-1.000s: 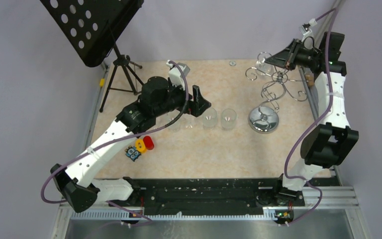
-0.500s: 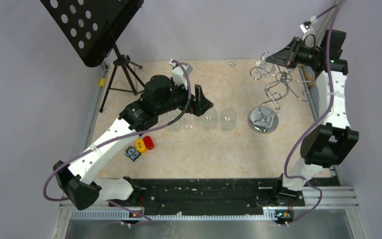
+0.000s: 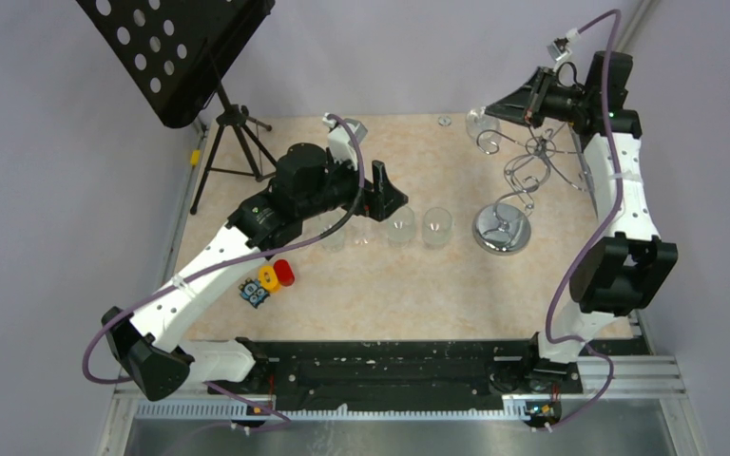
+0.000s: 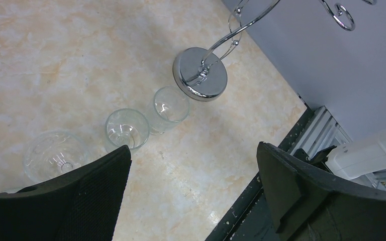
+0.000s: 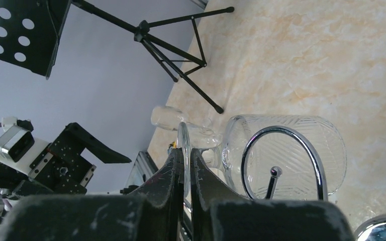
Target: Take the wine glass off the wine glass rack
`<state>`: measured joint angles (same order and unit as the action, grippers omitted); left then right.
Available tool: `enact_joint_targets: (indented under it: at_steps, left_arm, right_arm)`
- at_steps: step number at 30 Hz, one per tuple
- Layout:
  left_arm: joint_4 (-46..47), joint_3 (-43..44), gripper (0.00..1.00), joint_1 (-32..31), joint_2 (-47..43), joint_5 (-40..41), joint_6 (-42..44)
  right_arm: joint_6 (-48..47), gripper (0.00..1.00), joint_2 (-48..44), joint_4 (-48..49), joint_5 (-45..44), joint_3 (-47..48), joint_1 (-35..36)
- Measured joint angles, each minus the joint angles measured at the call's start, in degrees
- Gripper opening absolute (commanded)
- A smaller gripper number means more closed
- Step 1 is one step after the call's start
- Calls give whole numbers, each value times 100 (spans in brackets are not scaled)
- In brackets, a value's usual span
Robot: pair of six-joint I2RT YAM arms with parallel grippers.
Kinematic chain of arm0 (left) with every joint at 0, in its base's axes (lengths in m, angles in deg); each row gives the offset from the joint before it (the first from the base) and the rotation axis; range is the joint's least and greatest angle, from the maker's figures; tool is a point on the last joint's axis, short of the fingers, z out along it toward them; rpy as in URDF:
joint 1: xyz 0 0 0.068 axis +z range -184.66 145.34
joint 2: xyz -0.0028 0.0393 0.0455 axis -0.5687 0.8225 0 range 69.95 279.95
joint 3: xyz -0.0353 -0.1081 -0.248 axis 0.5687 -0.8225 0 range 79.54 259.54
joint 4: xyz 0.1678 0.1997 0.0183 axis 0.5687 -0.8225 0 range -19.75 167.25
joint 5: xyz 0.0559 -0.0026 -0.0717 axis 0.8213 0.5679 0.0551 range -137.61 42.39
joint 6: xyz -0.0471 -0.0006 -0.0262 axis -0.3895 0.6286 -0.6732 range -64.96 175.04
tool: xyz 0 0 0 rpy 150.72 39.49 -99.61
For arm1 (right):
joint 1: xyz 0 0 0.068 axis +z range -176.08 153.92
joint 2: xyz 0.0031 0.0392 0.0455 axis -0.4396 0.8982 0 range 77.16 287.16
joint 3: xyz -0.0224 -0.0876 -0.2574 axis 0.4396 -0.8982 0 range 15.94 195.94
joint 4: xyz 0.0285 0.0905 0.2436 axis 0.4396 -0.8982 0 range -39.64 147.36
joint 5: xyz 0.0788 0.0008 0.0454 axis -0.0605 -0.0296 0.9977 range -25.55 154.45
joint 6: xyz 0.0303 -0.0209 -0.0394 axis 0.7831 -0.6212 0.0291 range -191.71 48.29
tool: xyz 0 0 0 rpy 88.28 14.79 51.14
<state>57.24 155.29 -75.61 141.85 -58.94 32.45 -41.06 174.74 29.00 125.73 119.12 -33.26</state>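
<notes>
The chrome wine glass rack (image 3: 525,169) stands at the back right on its round mirrored base (image 3: 501,229); the base also shows in the left wrist view (image 4: 200,74). My right gripper (image 3: 516,99) is shut on the foot of the clear wine glass (image 3: 482,122), holding it sideways by the rack's far-left loop. In the right wrist view the fingers (image 5: 173,173) pinch the foot disc, and the ribbed bowl (image 5: 309,138) lies behind a chrome loop (image 5: 283,131). My left gripper (image 3: 381,191) is open and empty over the table's middle, also in its wrist view (image 4: 193,150).
Several clear glasses (image 3: 400,224) (image 3: 436,226) (image 3: 335,233) stand in a row left of the rack base. A black tripod music stand (image 3: 176,52) stands at the back left. Small red and yellow toys (image 3: 276,275) lie near the left arm.
My right gripper has moved left and up with the wine glass, which is still by the rack's left loops. The left arm has barely moved.
</notes>
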Motion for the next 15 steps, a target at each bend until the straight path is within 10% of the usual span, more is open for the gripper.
enact_joint_targets:
  at_steps: [15]
  left_arm:
    - [33,0,99,52,0,122,-50]
  right_arm:
    - [1467,0,-2,1318,-275,-50,586]
